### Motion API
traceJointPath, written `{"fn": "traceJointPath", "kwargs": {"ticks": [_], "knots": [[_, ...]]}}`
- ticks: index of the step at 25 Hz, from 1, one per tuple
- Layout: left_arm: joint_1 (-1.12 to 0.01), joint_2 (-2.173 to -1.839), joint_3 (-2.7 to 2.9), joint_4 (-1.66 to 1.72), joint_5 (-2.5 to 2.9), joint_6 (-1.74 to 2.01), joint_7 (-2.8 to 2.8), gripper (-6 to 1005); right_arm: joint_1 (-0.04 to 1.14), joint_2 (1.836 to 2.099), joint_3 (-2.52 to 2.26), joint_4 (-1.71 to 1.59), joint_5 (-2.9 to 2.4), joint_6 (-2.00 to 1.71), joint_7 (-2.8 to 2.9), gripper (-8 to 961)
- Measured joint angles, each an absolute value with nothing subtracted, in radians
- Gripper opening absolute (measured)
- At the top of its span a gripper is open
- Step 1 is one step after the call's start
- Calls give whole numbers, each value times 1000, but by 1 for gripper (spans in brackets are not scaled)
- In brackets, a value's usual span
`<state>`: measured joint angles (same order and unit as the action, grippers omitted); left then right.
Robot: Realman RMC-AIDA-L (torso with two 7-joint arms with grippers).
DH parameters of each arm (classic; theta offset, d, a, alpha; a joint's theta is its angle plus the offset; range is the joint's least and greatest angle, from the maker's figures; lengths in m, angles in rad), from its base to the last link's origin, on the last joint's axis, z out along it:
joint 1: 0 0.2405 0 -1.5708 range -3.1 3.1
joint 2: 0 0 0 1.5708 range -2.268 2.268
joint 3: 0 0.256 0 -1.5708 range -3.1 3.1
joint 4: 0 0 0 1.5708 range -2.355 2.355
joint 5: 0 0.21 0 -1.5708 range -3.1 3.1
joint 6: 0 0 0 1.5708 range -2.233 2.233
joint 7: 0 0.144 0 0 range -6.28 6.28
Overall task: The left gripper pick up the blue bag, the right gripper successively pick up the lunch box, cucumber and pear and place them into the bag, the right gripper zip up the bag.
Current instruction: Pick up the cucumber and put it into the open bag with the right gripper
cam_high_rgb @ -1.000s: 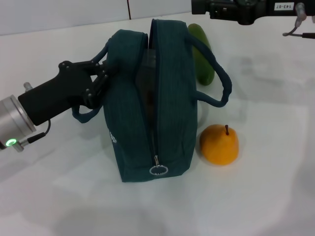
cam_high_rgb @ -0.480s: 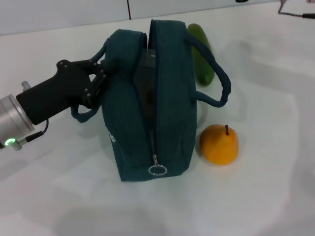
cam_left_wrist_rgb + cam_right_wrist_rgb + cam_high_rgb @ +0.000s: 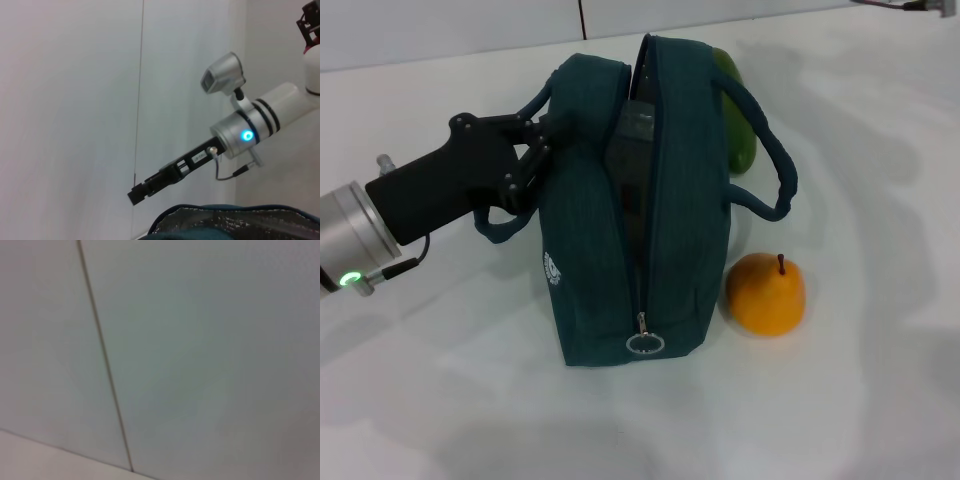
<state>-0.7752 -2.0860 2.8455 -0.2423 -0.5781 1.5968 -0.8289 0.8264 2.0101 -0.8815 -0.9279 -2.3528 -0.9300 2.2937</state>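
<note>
The blue bag (image 3: 645,230) stands upright in the middle of the white table, with its zipper open and the ring pull (image 3: 642,345) at the near end. My left gripper (image 3: 535,152) is shut on the bag's left handle and rim. A grey flat shape (image 3: 632,125) shows inside the opening; I cannot tell whether it is the lunch box. The cucumber (image 3: 738,125) lies behind the bag at its right, mostly hidden. The pear (image 3: 765,293) sits on the table right of the bag. My right gripper (image 3: 146,190) shows only in the left wrist view, raised above the bag's silver lining (image 3: 235,222).
The bag's right handle (image 3: 775,175) loops out toward the pear. A pale wall with a dark seam (image 3: 102,360) fills the right wrist view. White table (image 3: 860,400) surrounds the bag.
My right arm has withdrawn from the top of the head view. My left gripper still holds the bag's left side, and the bag's opening now gapes a little wider.
</note>
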Motion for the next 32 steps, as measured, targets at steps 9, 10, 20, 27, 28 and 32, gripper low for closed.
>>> {"fn": "traceJointPath", "kwargs": {"ticks": [9, 10, 20, 27, 28, 32], "knots": [[-775, -2088, 2845, -235, -574, 1598, -829, 46, 874, 2007, -881, -712, -2277, -809, 2298, 834], [-777, -2088, 2845, -230, -572, 1598, -827, 46, 880, 2007, -884, -676, -2273, -784, 2298, 855], [-787, -2088, 2845, -224, -564, 1599, -829, 46, 902, 2025, -964, -509, -2272, -618, 2297, 872], [-787, -2087, 2845, -224, -557, 1599, -832, 46, 935, 2029, -1003, -416, -2249, -531, 2297, 871], [-787, -2086, 2845, -224, -557, 1599, -832, 46, 935, 2029, -1013, -412, -2238, -526, 2297, 871], [-788, -2085, 2845, -226, -557, 1599, -831, 46, 931, 2028, -1111, -406, -2149, -487, 2297, 871]]}}
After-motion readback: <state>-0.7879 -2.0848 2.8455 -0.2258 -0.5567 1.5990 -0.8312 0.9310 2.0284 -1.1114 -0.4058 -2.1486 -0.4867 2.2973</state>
